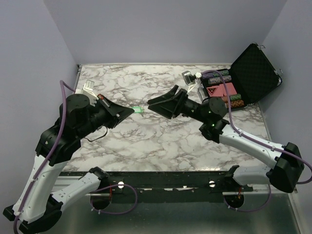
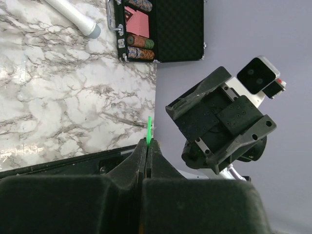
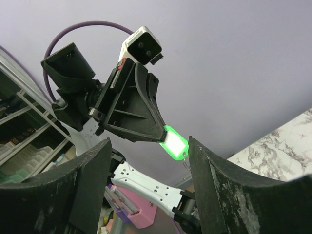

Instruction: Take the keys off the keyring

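**Top external view.** Landmark: small bright green rectangular plastic fob (image 1: 138, 109), held in the air above the grey-veined white marble table (image 1: 161, 146).
- Left gripper (image 1: 128, 111): black, immediately left of the fob, fingers pressed together on its left end.
- Right gripper (image 1: 157, 103): black, just right of the fob, fingers spread in a V that faces it.
- Open black hard case (image 1: 253, 73): well to the right of the fob at the table's far corner, with rows of chips and a pink item inside.

**Left wrist view.**
- Fob (image 2: 149, 127): seen edge-on as a thin green sliver standing out of the left gripper (image 2: 147, 145), whose two fingers meet around it with no gap.
- Right gripper (image 2: 214, 122): to the right of the fob and clear of it.
- White cylindrical handheld object (image 2: 73, 14): lying on the marble, far up and left of the fob.

**Right wrist view.**
- Fob (image 3: 174, 144): clamped at the tip of the left gripper (image 3: 160, 132) and sitting just beyond the right gripper's two fingers (image 3: 219, 195), which stand wide apart. It lies close to the right-hand one; contact cannot be told.
- Thin metal ring (image 3: 186, 163): hanging under the fob.
- Grey key: cannot be made out in any view.
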Controlling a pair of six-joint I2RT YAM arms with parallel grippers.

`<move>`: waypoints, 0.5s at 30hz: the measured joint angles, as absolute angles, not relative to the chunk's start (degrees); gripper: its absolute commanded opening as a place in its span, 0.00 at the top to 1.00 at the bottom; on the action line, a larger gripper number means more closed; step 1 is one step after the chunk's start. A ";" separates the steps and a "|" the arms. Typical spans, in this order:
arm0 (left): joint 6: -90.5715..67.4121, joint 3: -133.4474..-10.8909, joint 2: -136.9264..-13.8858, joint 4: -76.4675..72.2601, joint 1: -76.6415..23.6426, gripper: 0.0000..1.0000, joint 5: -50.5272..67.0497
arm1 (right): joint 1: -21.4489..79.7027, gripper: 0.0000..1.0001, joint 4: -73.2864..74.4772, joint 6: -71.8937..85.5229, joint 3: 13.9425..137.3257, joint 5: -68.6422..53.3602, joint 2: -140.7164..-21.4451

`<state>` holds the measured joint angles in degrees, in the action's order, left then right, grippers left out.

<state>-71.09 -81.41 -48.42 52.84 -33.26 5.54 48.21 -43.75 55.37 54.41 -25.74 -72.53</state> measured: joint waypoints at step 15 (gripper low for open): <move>-74.96 -81.12 -45.58 52.77 -33.26 1.00 5.13 | 54.63 0.38 -46.65 52.84 54.37 -23.14 -78.41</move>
<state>-74.96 -81.12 -45.58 52.77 -33.26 5.13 54.63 -46.65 52.84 54.37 -23.14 -78.41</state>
